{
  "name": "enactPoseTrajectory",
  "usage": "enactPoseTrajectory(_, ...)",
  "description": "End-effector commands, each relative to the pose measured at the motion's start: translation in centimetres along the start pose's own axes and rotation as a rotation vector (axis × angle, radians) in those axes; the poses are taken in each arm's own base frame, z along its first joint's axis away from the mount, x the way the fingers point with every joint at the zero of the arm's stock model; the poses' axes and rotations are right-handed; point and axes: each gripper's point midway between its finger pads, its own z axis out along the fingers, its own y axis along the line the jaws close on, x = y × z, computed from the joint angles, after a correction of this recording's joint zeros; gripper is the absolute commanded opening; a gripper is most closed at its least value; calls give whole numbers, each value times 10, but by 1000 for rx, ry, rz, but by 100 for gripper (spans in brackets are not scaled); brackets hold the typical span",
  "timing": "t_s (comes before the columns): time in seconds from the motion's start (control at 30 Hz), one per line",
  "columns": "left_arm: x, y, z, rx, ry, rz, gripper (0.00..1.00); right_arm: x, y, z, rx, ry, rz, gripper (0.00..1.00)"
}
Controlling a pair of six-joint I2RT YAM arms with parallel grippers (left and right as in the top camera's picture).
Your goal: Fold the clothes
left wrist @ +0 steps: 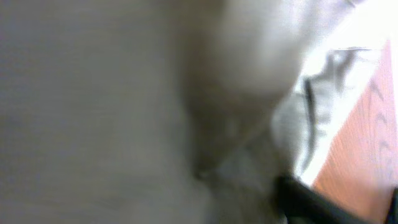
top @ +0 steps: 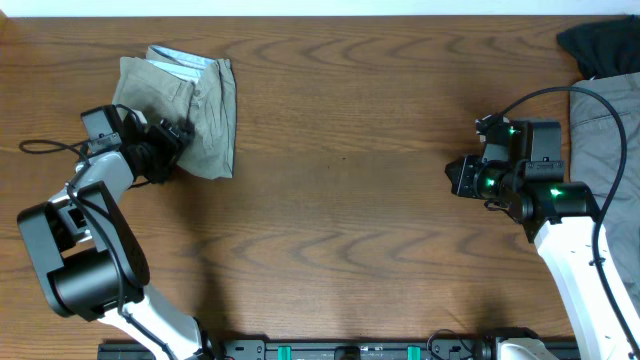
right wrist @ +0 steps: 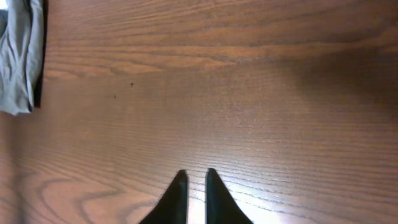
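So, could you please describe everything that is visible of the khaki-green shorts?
The shorts are light khaki-green, of soft cotton-looking cloth, folded into a compact creased bundle. A paler lining shows at the far edge. They lie flat on the wooden table, far left. The left arm reaches their near left corner, its jaws on the cloth; whether they grip it cannot be told.

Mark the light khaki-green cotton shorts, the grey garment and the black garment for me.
light khaki-green cotton shorts [top: 205, 110]: overhead, middle of the folded fabric.
grey garment [top: 598, 140]: overhead, its left part.
black garment [top: 600, 45]: overhead, its centre.
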Motion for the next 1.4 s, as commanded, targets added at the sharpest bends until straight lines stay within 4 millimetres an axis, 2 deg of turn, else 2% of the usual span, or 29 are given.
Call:
enactPoseTrajectory(0.0,10,8,-5,-6,38,-23,95,-2,-2,0,5,-5,4,20)
enactPoseTrajectory(0.1,2,-4,-25,9,2,-7,98,-5,-1,-1,1,-20,-2,30)
enactPoseTrajectory(0.2,4,-24,-56,22,-24,16,99,-12,1,-1,-6,-45,-10,36)
enactPoseTrajectory(0.3,20,-44,-91,28,-26,55,99,-23,7,-2,-32,-89,-28,41)
enactPoseTrajectory(0.4,40,-61,-126,5,-49,177,99,-37,20,-4,-100,-141,-50,44)
enactPoseTrajectory(0.5,58,-69,-164,-67,-114,355,100,-52,33,-9,-164,-204,-79,45)
enactPoseTrajectory(0.6,78,-88,-206,-59,-201,567,99,-72,32,-16,-173,-282,-76,46)
enactPoseTrajectory(0.73,99,-99,-258,-67,-347,743,99,-96,30,-39,-207,-392,-92,47)
enactPoseTrajectory(0.83,108,-91,-297,-152,-494,767,99,-109,33,-64,-254,-474,-120,50)
enactPoseTrajectory(0.93,121,-81,-329,-213,-615,765,100,-115,32,-93,-263,-549,-136,60)
enactPoseTrajectory(0.97,127,-81,-335,-206,-636,771,98,-116,32,-99,-258,-566,-139,69)
enactPoseTrajectory(1.0,133,-80,-341,-199,-655,776,98,-116,33,-106,-257,-582,-145,90)
enactPoseTrajectory(1.03,139,-79,-344,-196,-665,778,98,-115,35,-111,-258,-594,-151,99)
enactPoseTrajectory(1.17,153,-72,-350,-194,-671,780,98,-112,41,-121,-262,-608,-162,99)
enactPoseTrajectory(1.37,166,-56,-339,-224,-579,756,98,-108,39,-117,-259,-589,-149,99)
